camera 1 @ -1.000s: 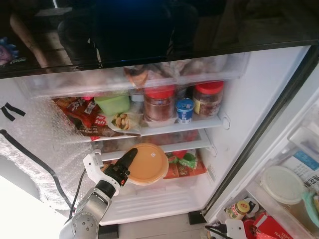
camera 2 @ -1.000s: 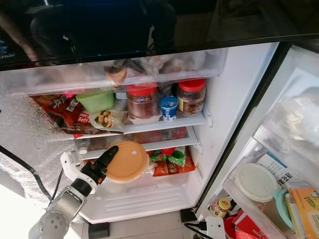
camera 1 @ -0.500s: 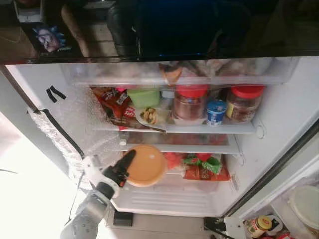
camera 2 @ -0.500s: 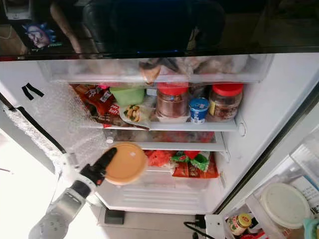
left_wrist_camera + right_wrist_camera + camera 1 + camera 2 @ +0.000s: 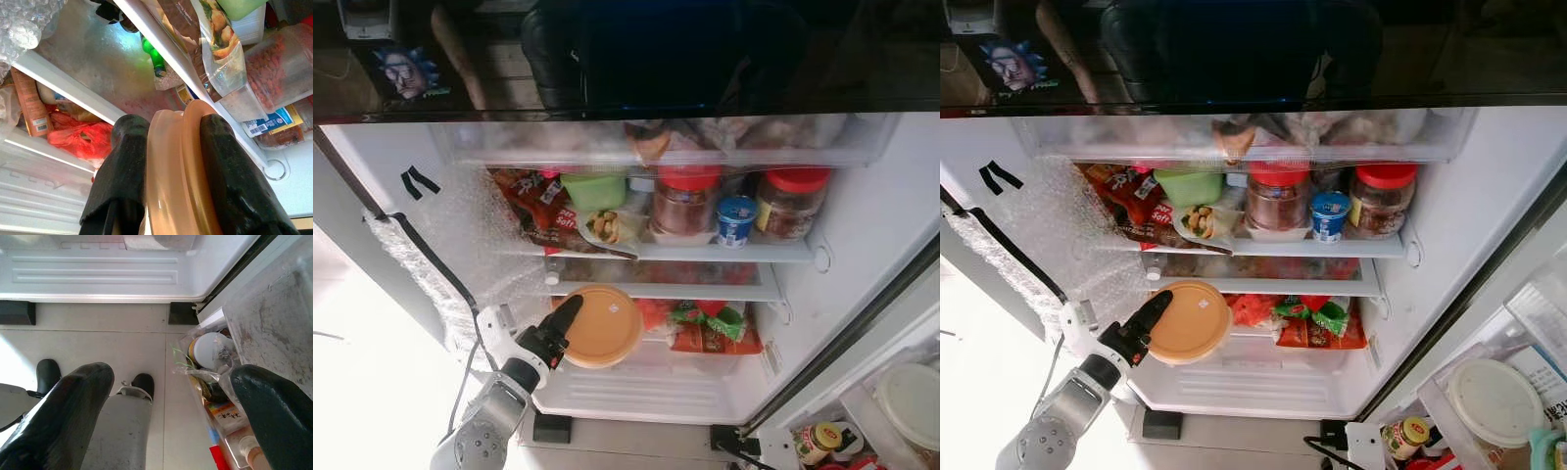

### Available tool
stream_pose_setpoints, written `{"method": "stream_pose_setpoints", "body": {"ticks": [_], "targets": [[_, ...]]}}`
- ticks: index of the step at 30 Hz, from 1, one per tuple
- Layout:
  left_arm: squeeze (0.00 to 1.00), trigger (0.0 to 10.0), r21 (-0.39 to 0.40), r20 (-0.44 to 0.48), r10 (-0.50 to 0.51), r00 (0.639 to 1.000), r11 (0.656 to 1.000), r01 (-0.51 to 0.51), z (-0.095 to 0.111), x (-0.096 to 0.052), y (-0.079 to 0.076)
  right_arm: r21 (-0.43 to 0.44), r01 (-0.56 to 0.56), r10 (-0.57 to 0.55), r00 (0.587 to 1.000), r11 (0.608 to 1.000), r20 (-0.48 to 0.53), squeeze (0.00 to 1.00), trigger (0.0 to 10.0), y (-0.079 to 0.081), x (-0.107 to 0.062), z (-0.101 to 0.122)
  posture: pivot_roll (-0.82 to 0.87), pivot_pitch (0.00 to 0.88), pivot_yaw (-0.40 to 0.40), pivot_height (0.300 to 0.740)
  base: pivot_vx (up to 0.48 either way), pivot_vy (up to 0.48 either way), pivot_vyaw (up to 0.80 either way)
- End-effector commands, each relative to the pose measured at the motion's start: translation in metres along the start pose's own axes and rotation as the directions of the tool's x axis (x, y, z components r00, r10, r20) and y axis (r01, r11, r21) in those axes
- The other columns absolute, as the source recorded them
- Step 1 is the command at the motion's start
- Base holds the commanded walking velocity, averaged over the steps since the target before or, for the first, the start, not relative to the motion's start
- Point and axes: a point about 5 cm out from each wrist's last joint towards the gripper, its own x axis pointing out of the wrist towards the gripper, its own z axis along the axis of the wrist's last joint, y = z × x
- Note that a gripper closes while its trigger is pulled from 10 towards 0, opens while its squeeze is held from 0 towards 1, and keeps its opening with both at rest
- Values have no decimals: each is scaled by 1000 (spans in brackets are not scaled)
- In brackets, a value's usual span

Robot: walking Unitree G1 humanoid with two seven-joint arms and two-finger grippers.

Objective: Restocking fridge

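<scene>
1. left claw (image 5: 168, 147) clamped on the rim of an orange round container (image 5: 600, 325), one black finger (image 5: 122, 166) on each side.
2. container held at the front of the open fridge (image 5: 862, 211), level with the lower shelf (image 5: 666, 290), just left of red and green bags (image 5: 705, 328).
3. on the shelf above: two red-lidded jars (image 5: 685, 201), a small blue-topped cup (image 5: 736, 219), a green box (image 5: 594, 190), snack packets (image 5: 533, 201).
4. right claw (image 5: 168, 406) hanging open over the tiled floor (image 5: 98, 338) beside the door bins (image 5: 234, 396), gripping nothing.

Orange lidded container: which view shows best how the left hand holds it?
Left wrist view: both fingers pinch the orange lidded container by its rim. The eye views show its round lid face-on, before the lower shelf.
</scene>
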Motion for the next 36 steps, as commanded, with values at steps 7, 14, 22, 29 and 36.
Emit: {"method": "stream_pose_setpoints", "body": {"ticks": [7,14,22,29,36], "targets": [[0,10000,4,13,19,1000,1000,-19,3,0,3,28,-3,3,1000,1000,-5,0,10000,2,-1,-4,2,68,26,740,0,0,0],[0,10000,2,15,17,1000,1000,-17,3,0,3,31,-10,9,1000,999,5,0,10000,3,-1,-3,2,68,25,740,0,0,0],[0,10000,5,20,24,999,1000,-25,4,-1,4,22,-14,14,1000,1000,7,0,10000,3,-1,-3,5,64,23,705,0,0,0],[0,10000,8,22,22,1000,1000,-22,5,0,4,18,-22,22,1000,1000,4,0,10000,3,-1,-3,4,60,24,675,0,0,0],[0,10000,6,17,16,1000,1000,-16,3,2,2,-11,-32,33,999,999,12,0,10000,4,-1,-2,3,57,24,665,0,0,0]]}}
